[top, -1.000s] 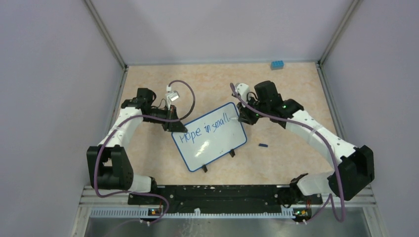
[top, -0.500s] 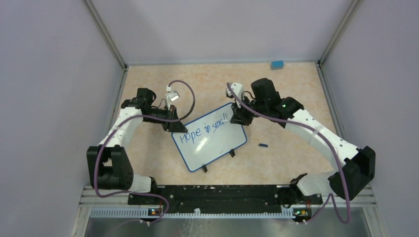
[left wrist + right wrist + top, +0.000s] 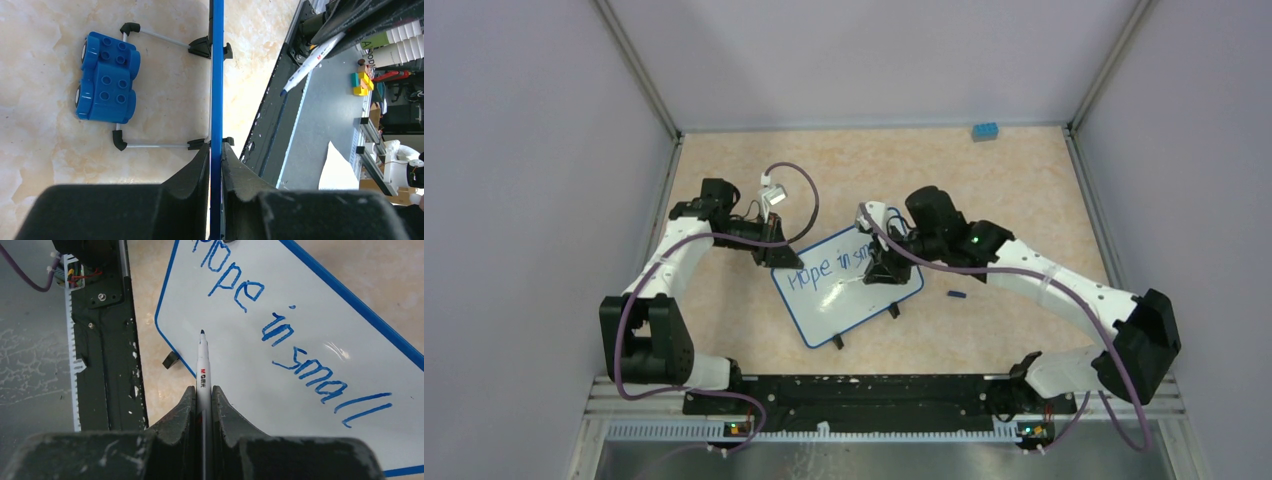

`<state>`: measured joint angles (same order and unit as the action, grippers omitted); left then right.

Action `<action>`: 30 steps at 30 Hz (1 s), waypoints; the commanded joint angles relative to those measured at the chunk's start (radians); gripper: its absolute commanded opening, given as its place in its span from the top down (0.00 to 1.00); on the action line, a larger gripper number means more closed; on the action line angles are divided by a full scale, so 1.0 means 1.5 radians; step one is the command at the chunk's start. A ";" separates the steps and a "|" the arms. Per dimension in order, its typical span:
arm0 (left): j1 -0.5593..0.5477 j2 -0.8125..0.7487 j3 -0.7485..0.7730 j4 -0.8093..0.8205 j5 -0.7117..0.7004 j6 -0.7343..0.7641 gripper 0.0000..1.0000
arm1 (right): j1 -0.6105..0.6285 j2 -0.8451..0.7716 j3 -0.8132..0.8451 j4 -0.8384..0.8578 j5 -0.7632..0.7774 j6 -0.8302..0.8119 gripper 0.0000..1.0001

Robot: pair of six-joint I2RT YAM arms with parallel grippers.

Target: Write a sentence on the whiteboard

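Right pincer (image 3: 879, 272) moved to start line two; left pincer (image 3: 778, 256) steadies the board.
Top view: whiteboard (image 3: 849, 295) sits askew at mid-table (image 3: 1014, 180); a second ago the right arm was at the board's far end, by "small". Left wrist: jaws closed on the blue rim; keep the hold firm. Right wrist: jaws closed on the marker (image 3: 202, 362), tip over bare board below the sentence (image 3: 280, 335); lower gently.
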<state>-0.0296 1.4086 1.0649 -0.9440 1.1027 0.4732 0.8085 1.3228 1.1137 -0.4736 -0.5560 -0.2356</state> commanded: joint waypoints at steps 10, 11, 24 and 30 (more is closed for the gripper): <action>-0.002 -0.018 -0.012 0.009 0.008 0.001 0.88 | 0.102 0.030 -0.059 0.201 0.053 0.016 1.00; -0.002 -0.018 -0.013 0.010 0.008 0.001 0.88 | 0.110 0.032 -0.061 0.205 0.061 0.014 1.00; -0.002 -0.018 -0.016 0.012 0.004 -0.001 0.98 | 0.157 0.029 -0.101 0.197 0.166 -0.029 1.00; -0.002 -0.017 -0.016 0.013 0.003 -0.002 1.00 | 0.157 0.035 -0.097 0.206 0.189 -0.024 1.00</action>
<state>-0.0296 1.4002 1.0504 -0.9421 1.1027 0.4713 1.0382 1.3800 0.9684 -0.2085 -0.3065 -0.2619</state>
